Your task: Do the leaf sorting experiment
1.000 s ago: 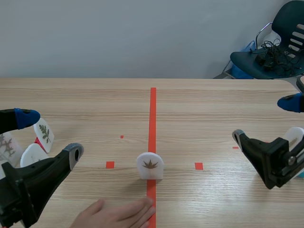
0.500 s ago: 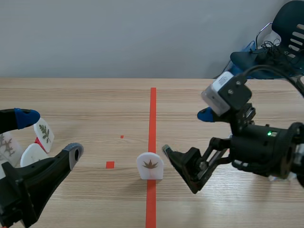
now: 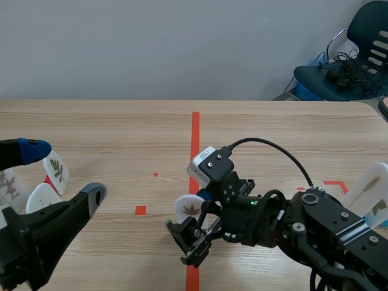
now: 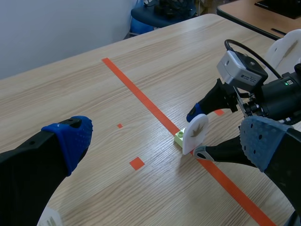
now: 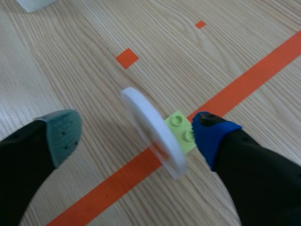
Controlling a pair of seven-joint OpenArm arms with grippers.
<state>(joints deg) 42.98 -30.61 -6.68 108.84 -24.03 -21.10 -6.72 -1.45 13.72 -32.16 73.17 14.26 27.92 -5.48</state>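
Observation:
A white card with a brown leaf (image 3: 189,208) stands on a green brick on the orange centre line. My right gripper (image 3: 193,217) is open and straddles it, coming in from the right. In the right wrist view the card (image 5: 153,134) and its green brick (image 5: 181,127) sit between the fingers of the right gripper (image 5: 138,133). The blue pad (image 5: 214,132) is close behind the brick and the grey-green pad (image 5: 63,134) stands well off the card's face. My left gripper (image 3: 63,173) hangs open at the left, far from the card (image 4: 196,133).
Three white leaf cards (image 3: 56,170) stand at the left edge beside the left gripper. More white cards (image 3: 374,188) stand at the right edge. A dark chair (image 3: 351,66) is behind the table's far right corner. Small orange squares (image 3: 140,210) mark the table.
The right arm swung in from the right edge to the middle and put its open fingers around the leaf card. A person's hand at the front edge has gone. The left arm kept still.

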